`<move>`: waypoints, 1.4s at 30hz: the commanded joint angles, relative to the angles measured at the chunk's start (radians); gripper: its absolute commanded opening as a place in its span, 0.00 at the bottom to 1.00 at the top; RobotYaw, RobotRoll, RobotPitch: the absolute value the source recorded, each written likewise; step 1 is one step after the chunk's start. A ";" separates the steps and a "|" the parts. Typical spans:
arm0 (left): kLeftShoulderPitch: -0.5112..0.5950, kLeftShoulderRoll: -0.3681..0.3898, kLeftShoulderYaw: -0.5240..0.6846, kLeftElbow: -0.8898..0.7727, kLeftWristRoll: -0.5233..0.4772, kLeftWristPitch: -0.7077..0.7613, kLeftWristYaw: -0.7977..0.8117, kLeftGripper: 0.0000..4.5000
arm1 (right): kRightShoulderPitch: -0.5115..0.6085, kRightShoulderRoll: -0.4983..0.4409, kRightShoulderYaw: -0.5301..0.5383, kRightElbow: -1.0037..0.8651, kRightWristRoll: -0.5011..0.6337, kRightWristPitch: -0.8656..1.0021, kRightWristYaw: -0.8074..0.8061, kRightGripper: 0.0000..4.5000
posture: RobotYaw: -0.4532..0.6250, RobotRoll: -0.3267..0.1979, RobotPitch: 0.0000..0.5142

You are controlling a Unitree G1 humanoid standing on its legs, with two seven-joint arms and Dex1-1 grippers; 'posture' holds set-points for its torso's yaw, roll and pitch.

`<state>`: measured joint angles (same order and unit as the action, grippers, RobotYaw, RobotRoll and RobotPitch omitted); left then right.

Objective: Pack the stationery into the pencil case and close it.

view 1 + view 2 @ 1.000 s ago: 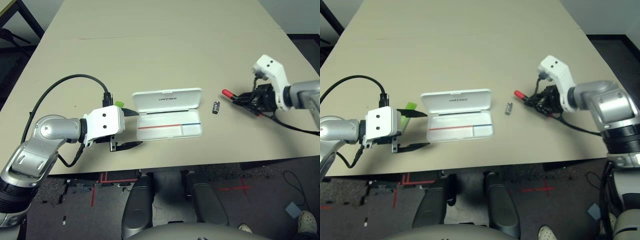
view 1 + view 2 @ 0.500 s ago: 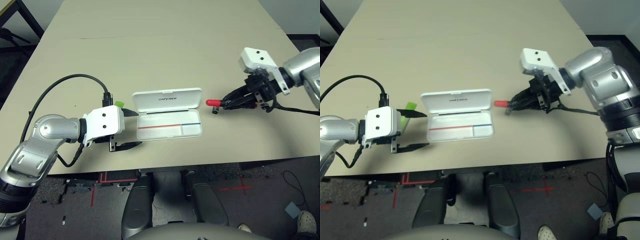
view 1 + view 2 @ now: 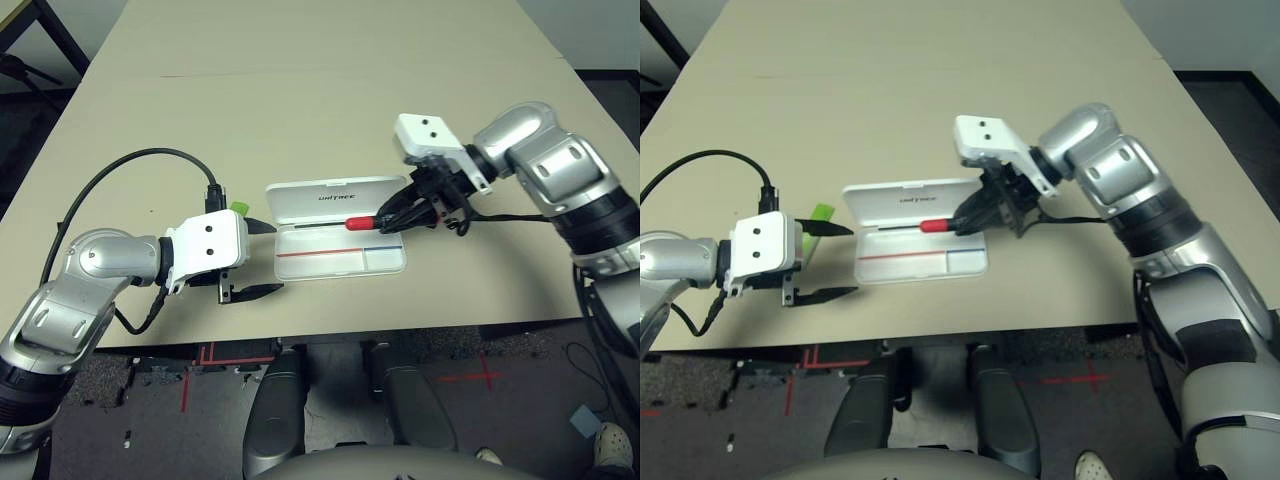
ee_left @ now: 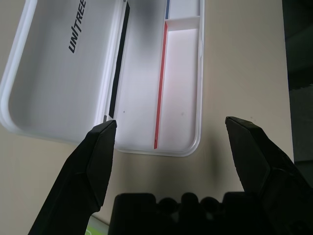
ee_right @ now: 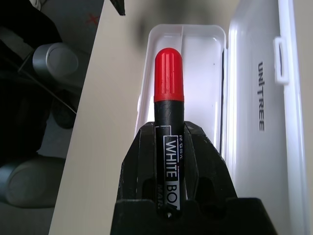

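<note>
The pencil case point(image 3: 336, 228) lies open near the front edge of a tan table point(image 3: 300, 90), roughly in the middle between the robot's 2 arms. It is a flat white plastic box with rounded corners. Its lid is folded back flat on the far side and carries black logo text. The tray on the near side has a red line and a shorter blue line running along it, and a small divider at its right end.

The right gripper point(image 3: 385, 222) reaches in from the right, angled downward, and is clamped on a red-and-black marker point(image 3: 362, 222). The marker's red cap points left and sits over the hinge area of the case, between lid and tray. From the right wrist view, white lettering shows on the marker's black barrel, with the red cap sticking out past the fingertips above the open tray.

The left gripper point(image 3: 262, 257) sits just left of the case, level with the tray, its 2 black fingers spread wide and holding nothing. A lime-green stick point(image 3: 238, 208) peeks out behind this gripper, lying on the table just beside the case's left end.
</note>
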<state>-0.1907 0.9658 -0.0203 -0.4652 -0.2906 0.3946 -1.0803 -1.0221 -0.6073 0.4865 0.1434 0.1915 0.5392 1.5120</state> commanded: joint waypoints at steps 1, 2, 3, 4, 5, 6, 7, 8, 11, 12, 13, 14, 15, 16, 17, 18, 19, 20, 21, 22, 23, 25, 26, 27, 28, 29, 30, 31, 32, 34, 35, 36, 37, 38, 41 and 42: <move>0.001 0.004 -0.020 -0.020 0.007 0.008 0.001 1.00 | 0.024 0.035 0.019 -0.028 -0.031 0.012 -0.042 0.12 | 0.54 0.62 0.39; 0.000 0.003 -0.021 -0.020 0.008 0.008 0.001 1.00 | 0.027 0.045 0.022 -0.027 -0.039 0.009 -0.052 0.12 | 0.54 0.62 0.39; 0.001 0.003 -0.021 -0.020 0.008 0.007 0.001 1.00 | 0.029 0.056 0.025 -0.024 -0.048 0.006 -0.063 0.12 | 0.54 0.62 0.39; 0.001 0.003 -0.021 -0.020 0.008 0.007 0.002 1.00 | 0.031 0.064 0.027 -0.020 -0.056 0.003 -0.072 0.12 | 0.54 0.62 0.39; 0.001 0.003 -0.022 -0.020 0.009 0.006 0.002 1.00 | 0.033 0.072 0.028 -0.014 -0.062 0.001 -0.081 0.12 | 0.54 0.62 0.39; 0.003 0.003 -0.021 -0.020 0.009 0.006 0.002 1.00 | 0.036 0.083 0.028 -0.008 -0.070 -0.001 -0.095 0.12 | 0.54 0.62 0.39; 0.004 0.003 -0.020 -0.020 0.009 0.005 0.002 1.00 | 0.039 0.092 0.028 0.001 -0.078 -0.007 -0.107 0.12 | 0.54 0.62 0.38; 0.004 0.003 -0.020 -0.020 0.009 0.005 0.003 1.00 | 0.042 0.099 0.028 0.006 -0.084 -0.011 -0.114 0.12 | 0.54 0.62 0.38; 0.007 0.004 -0.018 -0.021 0.009 0.005 0.003 1.00 | 0.057 0.116 0.034 0.026 -0.110 -0.038 -0.140 0.12 | 0.55 0.62 0.38; 0.008 0.004 -0.017 -0.022 0.009 0.005 0.003 1.00 | 0.062 0.122 0.036 0.030 -0.117 -0.044 -0.147 0.12 | 0.55 0.62 0.38; 0.009 0.005 -0.016 -0.022 0.009 0.005 0.003 1.00 | 0.066 0.126 0.037 0.032 -0.122 -0.047 -0.150 0.12 | 0.55 0.62 0.38; 0.010 0.006 -0.015 -0.022 0.009 0.004 0.003 1.00 | 0.069 0.129 0.037 0.031 -0.126 -0.050 -0.149 0.12 | 0.55 0.62 0.38; 0.010 0.006 -0.014 -0.022 0.009 0.004 0.003 1.00 | 0.072 0.132 0.036 0.030 -0.129 -0.051 -0.149 0.12 | 0.55 0.62 0.38; 0.010 0.006 -0.014 -0.021 0.009 0.003 0.003 1.00 | 0.074 0.135 0.036 0.031 -0.132 -0.053 -0.148 0.12 | 0.55 0.62 0.38; 0.010 0.007 -0.014 -0.020 0.010 0.002 0.003 1.00 | 0.075 0.138 0.035 0.031 -0.133 -0.057 -0.147 0.12 | 0.55 0.62 0.38; 0.011 0.006 -0.014 -0.019 0.010 0.001 0.003 1.00 | 0.075 0.143 0.032 0.030 -0.133 -0.057 -0.148 0.12 | 0.55 0.62 0.38; 0.011 0.007 -0.014 -0.019 0.010 0.000 0.002 1.00 | 0.075 0.147 0.029 0.028 -0.132 -0.057 -0.149 0.18 | 0.55 0.62 0.37; 0.012 0.007 -0.013 -0.018 0.011 -0.001 0.002 1.00 | 0.075 0.150 0.027 0.026 -0.130 -0.056 -0.149 0.23 | 0.55 0.62 0.37; 0.013 0.007 -0.013 -0.018 0.011 -0.002 0.002 1.00 | 0.075 0.153 0.023 0.023 -0.126 -0.054 -0.147 0.30 | 0.55 0.62 0.37; 0.014 0.007 -0.013 -0.017 0.011 -0.003 0.001 1.00 | 0.074 0.155 0.018 0.019 -0.121 -0.052 -0.145 0.37 | 0.55 0.62 0.37; 0.015 0.007 -0.013 -0.016 0.012 -0.004 0.001 1.00 | 0.073 0.156 0.012 0.014 -0.114 -0.047 -0.141 0.44 | 0.55 0.62 0.37; 0.016 0.007 -0.013 -0.013 0.013 -0.007 0.000 1.00 | 0.069 0.154 0.002 0.002 -0.099 -0.039 -0.127 0.62 | 0.55 0.62 0.37; 0.016 0.006 -0.014 -0.012 0.013 -0.008 0.000 1.00 | 0.068 0.151 -0.003 -0.004 -0.091 -0.034 -0.119 0.70 | 0.55 0.62 0.37; 0.015 0.005 -0.014 -0.011 0.014 -0.010 -0.001 1.00 | 0.066 0.145 -0.008 -0.011 -0.082 -0.030 -0.109 0.80 | 0.55 0.62 0.37; 0.016 0.005 -0.015 -0.010 0.014 -0.011 -0.001 1.00 | 0.064 0.140 -0.013 -0.018 -0.074 -0.026 -0.099 0.88 | 0.54 0.62 0.37; 0.015 0.004 -0.016 -0.009 0.015 -0.012 -0.002 1.00 | 0.063 0.135 -0.019 -0.025 -0.063 -0.021 -0.090 0.95 | 0.54 0.62 0.37; 0.016 0.004 -0.016 -0.008 0.015 -0.013 -0.002 1.00 | 0.062 0.125 -0.027 -0.037 -0.049 -0.011 -0.076 0.99 | 0.54 0.62 0.37; 0.017 0.004 -0.015 -0.008 0.015 -0.014 -0.003 1.00 | 0.064 0.109 -0.038 -0.052 -0.029 -0.002 -0.058 0.99 | 0.54 0.62 0.37; 0.019 0.005 -0.015 -0.008 0.015 -0.015 -0.004 1.00 | 0.066 0.093 -0.051 -0.069 -0.007 0.007 -0.039 0.99 | 0.54 0.62 0.37; 0.021 0.005 -0.014 -0.007 0.014 -0.017 -0.005 1.00 | 0.074 0.045 -0.067 -0.099 0.030 0.026 0.008 0.99 | 0.54 0.62 0.38; 0.020 0.005 -0.014 -0.006 0.014 -0.017 -0.006 1.00 | 0.080 0.019 -0.076 -0.110 0.049 0.028 0.035 0.99 | 0.54 0.62 0.38; 0.022 0.006 -0.014 -0.006 0.013 -0.018 -0.006 1.00 | 0.089 -0.003 -0.087 -0.123 0.070 0.029 0.059 0.99 | 0.54 0.62 0.38; 0.024 0.006 -0.012 -0.007 0.013 -0.018 -0.006 1.00 | 0.098 -0.022 -0.101 -0.135 0.094 0.033 0.079 0.99 | 0.54 0.62 0.38; 0.026 0.007 -0.011 -0.007 0.011 -0.017 -0.006 1.00 | 0.107 -0.048 -0.113 -0.146 0.125 0.040 0.092 0.99 | 0.54 0.62 0.38; 0.030 0.010 -0.004 -0.002 0.009 -0.018 -0.009 1.00 | 0.134 -0.168 -0.134 -0.174 0.226 0.068 0.102 0.99 | 0.54 0.62 0.38; 0.031 0.011 -0.002 -0.001 0.008 -0.019 -0.010 1.00 | 0.143 -0.207 -0.139 -0.177 0.252 0.070 0.102 0.99 | 0.53 0.62 0.38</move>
<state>-0.1764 0.9652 -0.0197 -0.4606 -0.2816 0.3806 -1.0795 -0.8935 -0.7790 0.3748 -0.0083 0.3905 0.5956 1.6020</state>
